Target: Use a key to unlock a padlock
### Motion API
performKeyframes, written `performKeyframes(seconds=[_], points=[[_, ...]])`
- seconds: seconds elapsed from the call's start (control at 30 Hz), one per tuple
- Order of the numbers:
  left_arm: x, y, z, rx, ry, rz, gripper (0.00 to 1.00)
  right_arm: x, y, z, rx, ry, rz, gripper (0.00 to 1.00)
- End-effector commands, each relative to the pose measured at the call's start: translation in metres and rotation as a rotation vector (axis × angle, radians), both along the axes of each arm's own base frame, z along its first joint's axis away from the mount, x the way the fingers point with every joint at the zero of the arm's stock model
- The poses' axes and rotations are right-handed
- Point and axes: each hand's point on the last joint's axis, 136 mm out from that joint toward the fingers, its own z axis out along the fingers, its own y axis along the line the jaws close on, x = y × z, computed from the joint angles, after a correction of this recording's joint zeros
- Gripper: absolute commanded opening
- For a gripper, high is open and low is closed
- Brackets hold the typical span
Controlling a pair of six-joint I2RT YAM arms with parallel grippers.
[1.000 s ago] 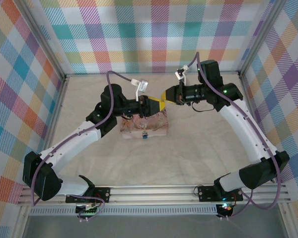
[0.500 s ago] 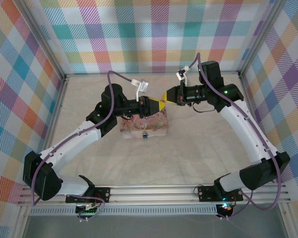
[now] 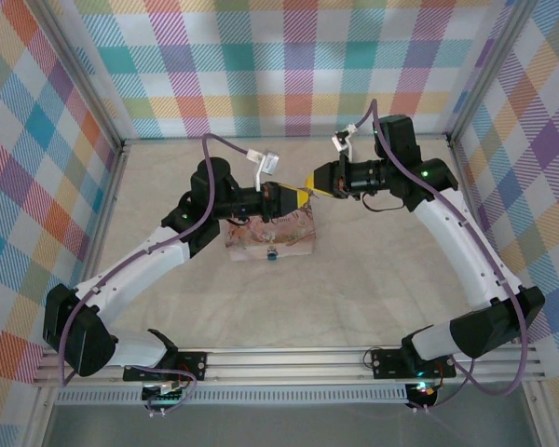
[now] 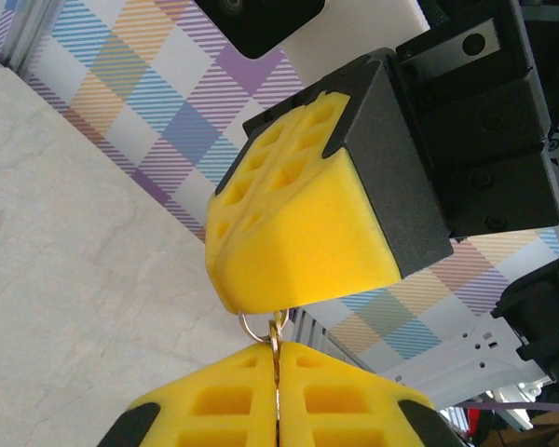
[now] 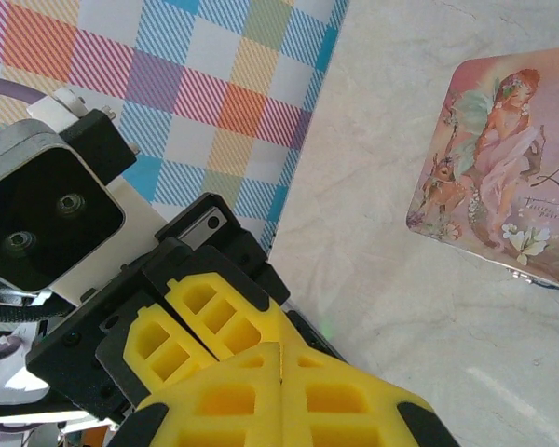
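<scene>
Padlock, tiny, dark and bluish (image 3: 272,252), sits at the near edge of the closed pink illustrated tin box (image 3: 298,235). From my left wrist, my left gripper (image 4: 278,352) pinches the thin metal key (image 4: 278,333), and my right gripper (image 4: 253,303), closed, touches its ring. From my right wrist, the tin's lettering is cut off and unreadable.

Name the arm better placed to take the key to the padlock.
Left, probably: its gripper is shut on the key, right above the tin with the padlock.
</scene>
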Motion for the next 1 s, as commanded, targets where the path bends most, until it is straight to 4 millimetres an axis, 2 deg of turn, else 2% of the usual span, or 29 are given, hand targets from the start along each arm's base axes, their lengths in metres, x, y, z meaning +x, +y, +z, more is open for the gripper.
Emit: performKeyframes(seconds=[0.0, 0.1, 0.17, 0.23, 0.57, 0.7, 0.97], points=[[-0.002, 0.000, 0.014, -0.011, -0.045, 0.014, 0.13, -0.006, -0.003, 0.010, 0.026, -0.021, 0.007, 0.01], [0.000, 0.002, 0.013, -0.009, -0.044, 0.034, 0.50, -0.006, -0.004, 0.011, 0.029, -0.019, 0.008, 0.00], [0.000, 0.003, 0.013, -0.011, -0.043, 0.040, 0.51, -0.006, -0.004, 0.011, 0.028, -0.019, 0.007, 0.00], [0.001, 0.003, 0.012, -0.011, -0.038, 0.044, 0.57, -0.006, -0.004, 0.011, 0.029, -0.020, 0.007, 0.00], [-0.005, -0.011, 0.016, -0.032, -0.042, -0.027, 0.46, -0.005, -0.002, 0.011, 0.040, -0.014, 0.013, 0.00], [-0.002, -0.012, 0.015, -0.029, -0.040, -0.022, 0.44, -0.006, -0.002, 0.010, 0.040, -0.012, 0.015, 0.00], [-0.002, -0.011, 0.015, -0.016, -0.048, -0.015, 0.32, -0.006, -0.002, 0.005, 0.033, -0.008, 0.017, 0.01]])
